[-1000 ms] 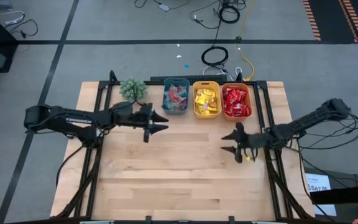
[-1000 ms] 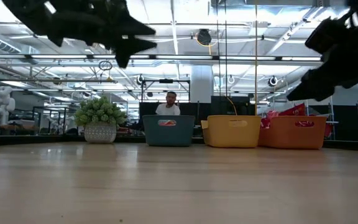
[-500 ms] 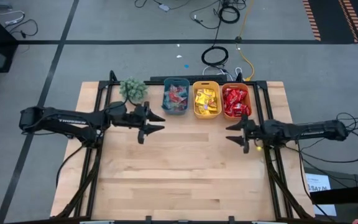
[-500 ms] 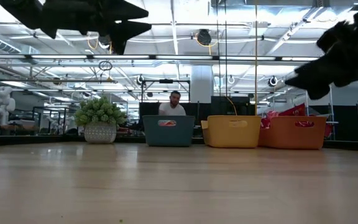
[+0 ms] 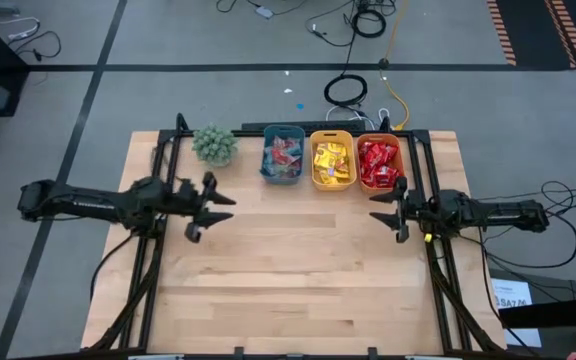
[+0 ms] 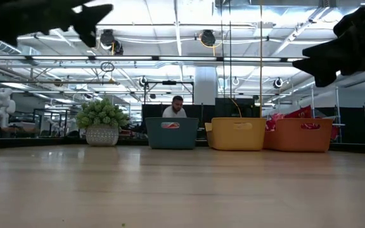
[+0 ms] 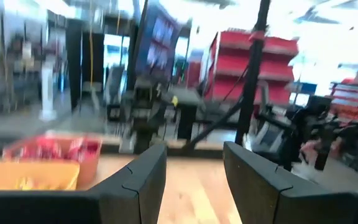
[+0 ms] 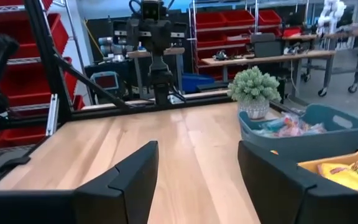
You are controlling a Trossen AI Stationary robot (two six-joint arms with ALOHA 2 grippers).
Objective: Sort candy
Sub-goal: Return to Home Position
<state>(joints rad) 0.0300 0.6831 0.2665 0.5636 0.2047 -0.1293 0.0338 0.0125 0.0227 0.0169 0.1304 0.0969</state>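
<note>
The candy lies in three bins at the table's far edge. Mixed pale and red pieces fill the teal bin [image 5: 283, 156]. Yellow packets fill the yellow bin [image 5: 332, 162], and red packets fill the orange bin [image 5: 379, 164]. My left gripper [image 5: 214, 208] hovers open and empty over the table's left part, well short of the bins, and shows at the top left of the low view [image 6: 87, 16]. My right gripper [image 5: 383, 210] hovers open and empty just on the near side of the orange bin. Each wrist view shows only bare space between that arm's fingers [image 7: 194, 171] [image 8: 197, 168].
A small green plant [image 5: 214, 145] in a pot stands left of the teal bin. Bare wooden tabletop [image 5: 298, 270] spreads between and in front of the arms. A person [image 6: 177, 109] sits in the room beyond the far edge. Black frame rails [image 5: 163, 180] run along the table's sides.
My left gripper has drawn back toward the table's left edge, staying well above the table. My right gripper has drawn back toward the right edge and swung toward the far edge, so that its arm now lies straight across. Neither has opened or shut.
</note>
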